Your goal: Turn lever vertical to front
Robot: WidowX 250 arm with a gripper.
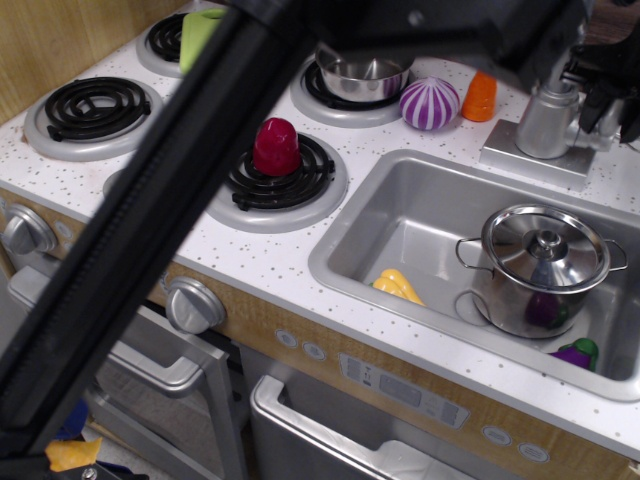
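The long black robot arm [150, 230] runs as a broad diagonal beam from the near left corner up toward the far right, blurred and filling much of the view. Its wide black wrist block [450, 25] lies along the far edge. At the far right the black gripper [608, 85] hangs down, its dark fingers [600, 95] partly cut off by the edge; whether the jaws are parted or closed cannot be made out

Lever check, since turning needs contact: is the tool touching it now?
Cannot tell. In the only view, the dark tool sits right of the faucet body, hiding the lever.
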